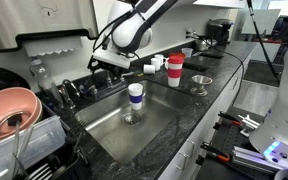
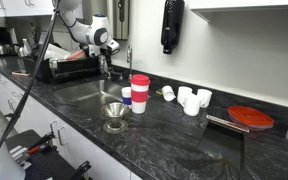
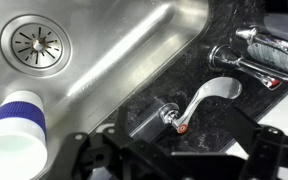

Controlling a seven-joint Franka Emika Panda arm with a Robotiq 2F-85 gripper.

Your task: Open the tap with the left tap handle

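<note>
The tap is a thin metal gooseneck behind the sink; its base shows in the wrist view. The left tap handle is a short curved silver lever with a red dot at its hub, lying on the black counter behind the sink rim. My gripper is open and hovers well above the handle, touching nothing. In both exterior views the gripper hangs at the back of the sink, right of the spout in the first and left of it in the second.
A steel sink with a round drain holds a white cup with a blue band. A red-and-white cup, a metal funnel and white cups stand on the counter. A pink bowl sits in a rack.
</note>
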